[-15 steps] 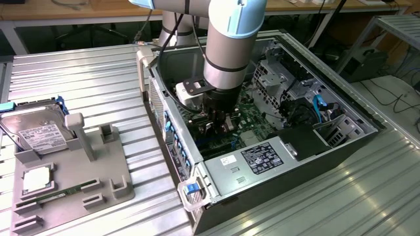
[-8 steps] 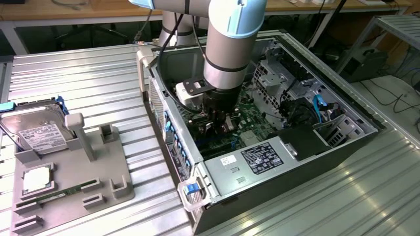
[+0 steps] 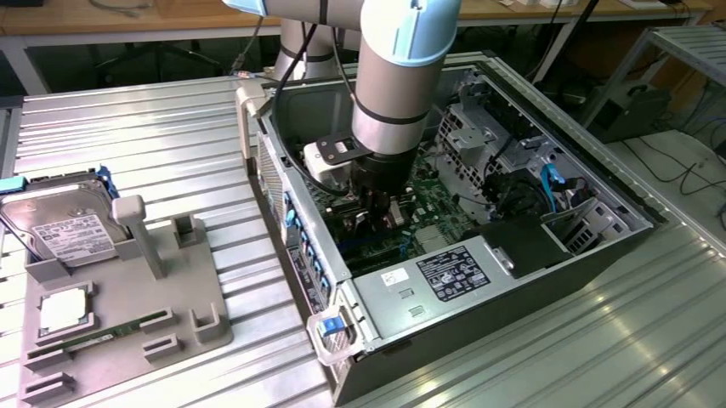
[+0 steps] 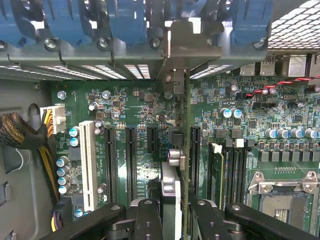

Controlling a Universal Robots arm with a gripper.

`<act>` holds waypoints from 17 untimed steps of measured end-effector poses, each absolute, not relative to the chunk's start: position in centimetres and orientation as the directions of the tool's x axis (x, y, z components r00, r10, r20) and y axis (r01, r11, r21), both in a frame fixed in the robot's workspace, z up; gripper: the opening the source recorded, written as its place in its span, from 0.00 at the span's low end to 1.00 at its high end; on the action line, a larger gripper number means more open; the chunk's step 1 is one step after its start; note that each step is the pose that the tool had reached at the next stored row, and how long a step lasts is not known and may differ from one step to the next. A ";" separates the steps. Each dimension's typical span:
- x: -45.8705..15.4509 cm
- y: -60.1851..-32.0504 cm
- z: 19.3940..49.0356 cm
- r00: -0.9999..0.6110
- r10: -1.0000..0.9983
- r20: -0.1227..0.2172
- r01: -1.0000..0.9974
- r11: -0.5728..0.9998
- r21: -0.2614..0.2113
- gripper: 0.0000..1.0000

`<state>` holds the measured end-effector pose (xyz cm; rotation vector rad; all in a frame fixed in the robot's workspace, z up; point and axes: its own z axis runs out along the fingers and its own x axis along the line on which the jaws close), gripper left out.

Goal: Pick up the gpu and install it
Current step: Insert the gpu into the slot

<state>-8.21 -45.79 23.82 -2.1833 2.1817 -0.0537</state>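
ribbed metal tabletop (image 3: 136,136) carries the open computer case (image 3: 635,234), where the gripper (image 4: 172,212) is clamped on the gpu (image 4: 172,180), holding it edge-on over the motherboard (image 4: 135,107) between the black expansion slots (image 4: 131,160). beyond it sit the blue slot latches (image 4: 125,22) at the case's rear wall. i judge the card stiff, light and fragile, best pinched by its top edge, clear of the fan.
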 end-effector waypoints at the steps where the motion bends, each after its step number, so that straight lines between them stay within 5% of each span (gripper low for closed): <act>1: -8.2 -45.8 23.8 0.001 -1.000 -0.014 -0.998 0.000 -0.063 0.28; 17: -8.2 -45.6 23.1 0.001 -1.000 -0.014 -0.998 0.000 -0.062 0.28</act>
